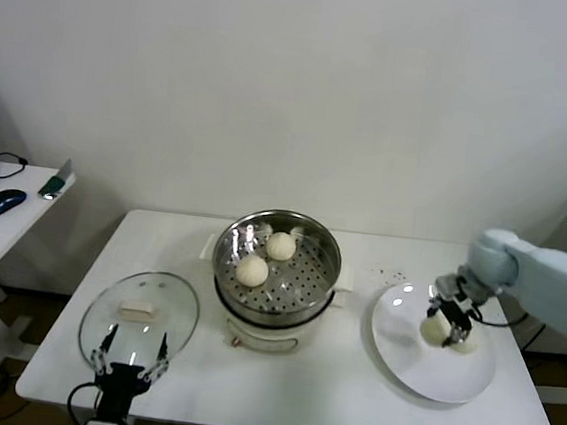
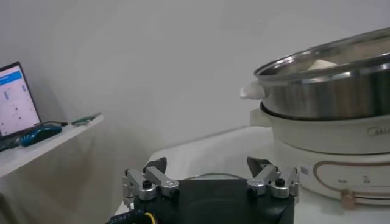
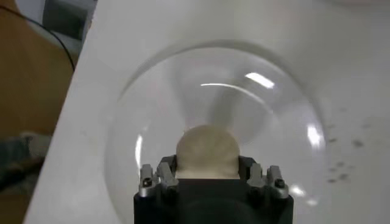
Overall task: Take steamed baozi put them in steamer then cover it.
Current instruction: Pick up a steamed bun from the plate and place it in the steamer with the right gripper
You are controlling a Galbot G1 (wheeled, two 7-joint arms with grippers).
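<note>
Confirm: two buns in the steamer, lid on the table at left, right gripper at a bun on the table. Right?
One slip: that bun lies on the white plate, not the table; the head view shows it, with the right gripper around it. Two buns in the steamer and the lid stand.

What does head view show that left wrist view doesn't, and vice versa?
Head only: two baozi on the steamer's perforated tray, the glass lid on the table, the white plate, and the right gripper around a third baozi on the plate.
Left wrist only: a close, side-on look at the laptop on the side desk and the steamer's front control panel.
Both: the steamer and the open left gripper.
</note>
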